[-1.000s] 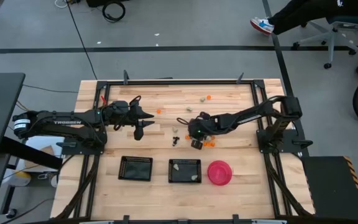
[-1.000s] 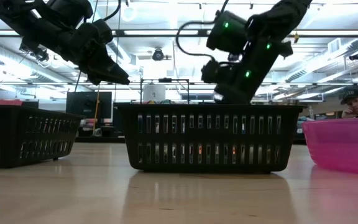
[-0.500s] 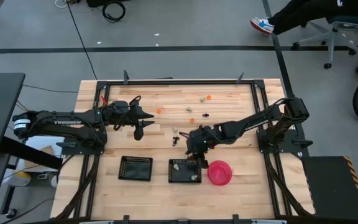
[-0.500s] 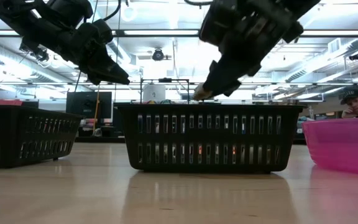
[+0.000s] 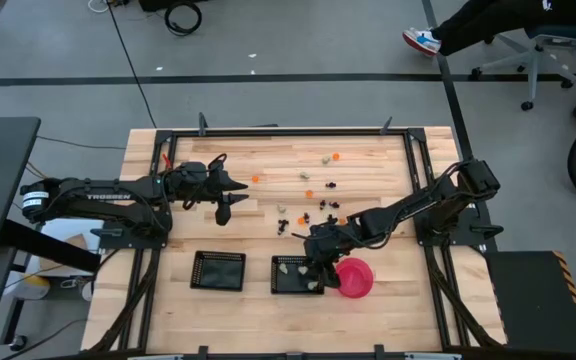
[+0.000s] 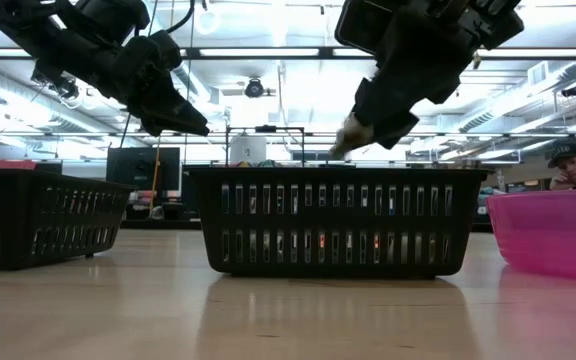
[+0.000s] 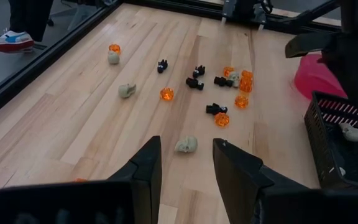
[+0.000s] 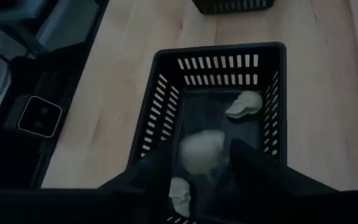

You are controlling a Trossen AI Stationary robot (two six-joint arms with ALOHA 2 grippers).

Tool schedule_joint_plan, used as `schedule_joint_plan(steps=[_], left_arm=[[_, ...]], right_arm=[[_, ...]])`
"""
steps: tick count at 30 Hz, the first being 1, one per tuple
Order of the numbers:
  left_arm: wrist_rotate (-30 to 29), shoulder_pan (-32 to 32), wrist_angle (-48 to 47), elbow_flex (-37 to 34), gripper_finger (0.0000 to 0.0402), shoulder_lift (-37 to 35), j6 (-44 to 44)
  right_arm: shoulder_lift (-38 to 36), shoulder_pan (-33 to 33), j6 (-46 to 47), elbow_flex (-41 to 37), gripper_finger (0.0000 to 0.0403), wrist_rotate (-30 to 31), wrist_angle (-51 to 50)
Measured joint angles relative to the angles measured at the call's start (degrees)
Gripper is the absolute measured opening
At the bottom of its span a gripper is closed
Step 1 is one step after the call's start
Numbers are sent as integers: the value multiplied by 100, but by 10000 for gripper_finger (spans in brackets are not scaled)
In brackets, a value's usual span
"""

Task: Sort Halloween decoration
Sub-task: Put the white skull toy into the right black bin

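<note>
Over the middle tray [image 5: 297, 274] your right gripper [image 5: 315, 262] hangs, fingers [image 8: 253, 163] releasing a pale skull [image 8: 200, 151]; two skulls [image 8: 243, 104] lie inside. Beyond that tray, trinkets [image 5: 316, 207] dot the tabletop [image 5: 368, 180]. Your left gripper [image 5: 230, 196] hovers there, fingers released.

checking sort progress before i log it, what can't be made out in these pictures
- Left tray: looks empty in high view, low view blocked by its slatted wall.
- Pink bowl: contents unseen; right arm overlaps it in high view, the picture's edge cuts it in low view.
- Right tool releases a pale skull over the middle tray; the skull is blurred.
- Left tool: open, nothing between its fingers.
</note>
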Motion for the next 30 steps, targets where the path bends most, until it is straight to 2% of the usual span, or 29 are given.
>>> schedule_joint_plan(steps=[4, 7, 9, 14, 17, 20, 30], left_arm=[[0, 0, -1, 0, 116, 0, -2], [0, 0, -1, 0, 116, 0, -2], [0, 0, -1, 0, 116, 0, 0], [0, 0, -1, 0, 116, 0, 0], [0, 0, -1, 0, 116, 0, 0], [0, 0, 0, 0, 116, 0, 2], [0, 0, 2, 0, 116, -2, 2]], right_arm=[[-50, -53, 96, 4, 203, -2, -315], [-244, -163, 276, 4, 220, 152, -972], [-409, -241, 458, 4, 223, 477, -1476], [-779, -343, 674, 13, 213, 1852, -2624], [-762, -426, 656, 11, 201, 2184, -3147], [-594, -549, 507, -52, 191, 2232, -3214], [-507, -1001, 171, -862, 176, 2404, -2326]])
